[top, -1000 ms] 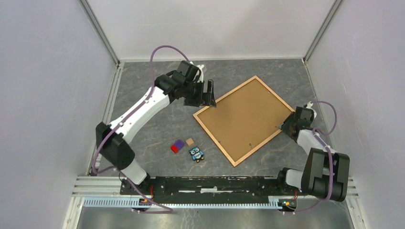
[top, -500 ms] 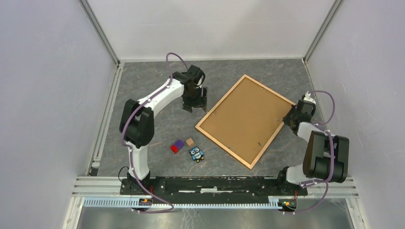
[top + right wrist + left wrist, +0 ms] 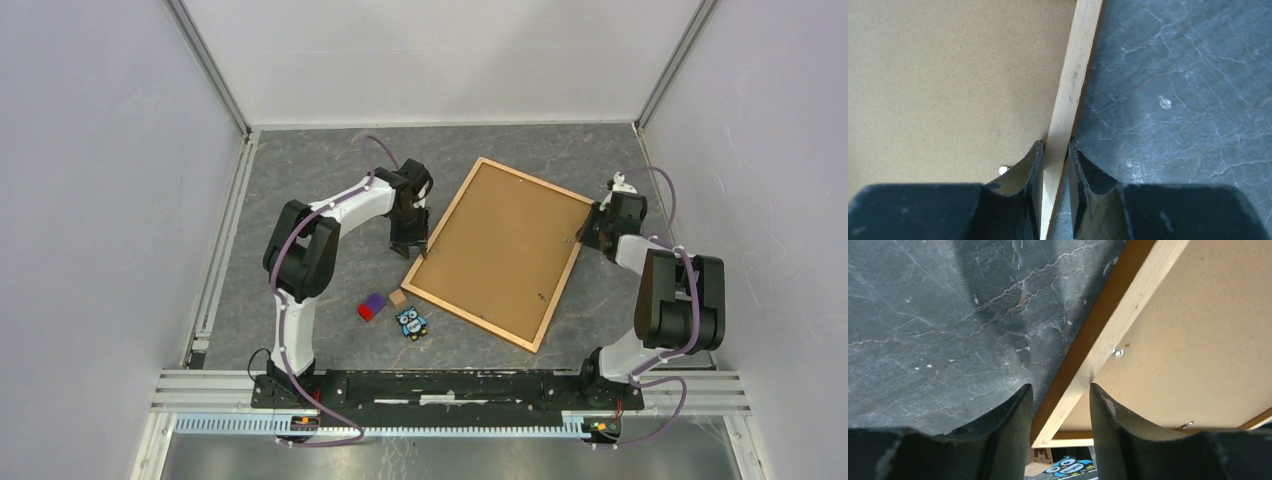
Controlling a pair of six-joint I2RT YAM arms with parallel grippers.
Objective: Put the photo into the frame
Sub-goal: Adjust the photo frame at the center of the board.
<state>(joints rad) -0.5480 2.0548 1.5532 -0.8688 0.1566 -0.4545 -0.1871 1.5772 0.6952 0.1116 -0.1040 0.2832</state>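
Frame (image 3: pixel 467 317) lies back-up right of centre; right gripper (image 3: pixel 1055 150) pinches its right rail, left gripper (image 3: pixel 1060 395) straddles the left rail half-open, so close it squarely first; photo unseen, perhaps under the backing board (image 3: pixel 500 250).

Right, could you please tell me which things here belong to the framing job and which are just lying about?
Job: frame, backing board inside it, left gripper and right gripper at its edges. The photo is not in view.
Lying about: owl figure, red-purple block, small tan cube.
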